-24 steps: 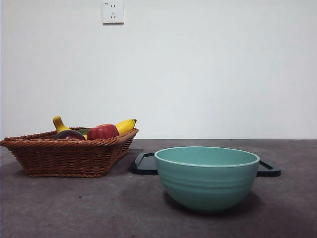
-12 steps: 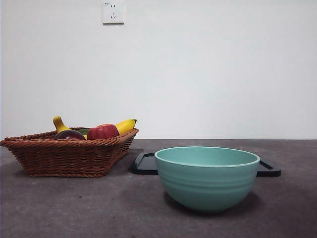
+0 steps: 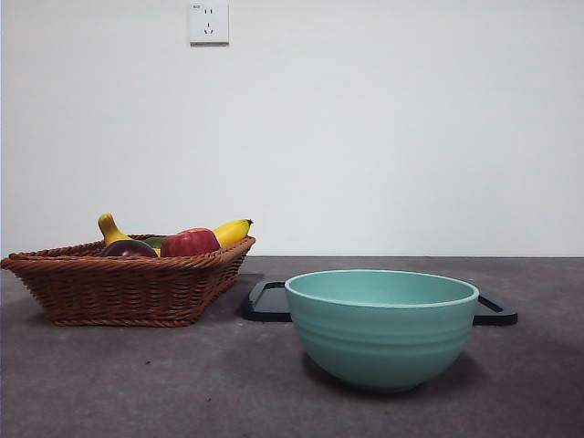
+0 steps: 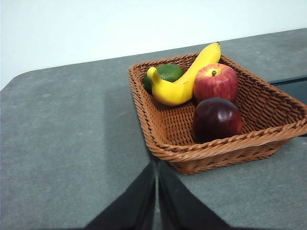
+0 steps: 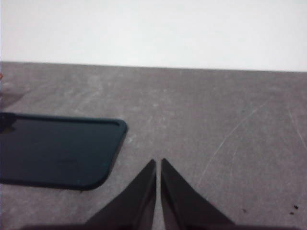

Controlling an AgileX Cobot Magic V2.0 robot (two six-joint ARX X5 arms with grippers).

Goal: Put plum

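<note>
Plum waits in the basket, only the left arm idle

The plum (image 4: 217, 120) lies in the wicker basket (image 4: 158, 129) near its front rim, just beside the red apple (image 4: 215, 81), with a banana (image 4: 184, 79) and a green fruit (image 4: 168, 73) behind. The left tool (image 4: 157, 187) hangs short of the basket, jaws together, empty; the right tool (image 5: 158, 184), also closed, sinks over bare bench (image 5: 216, 124) beside the dark tray (image 5: 57, 148). A teal bowl (image 3: 381, 327) stands open, a likely destination
</note>
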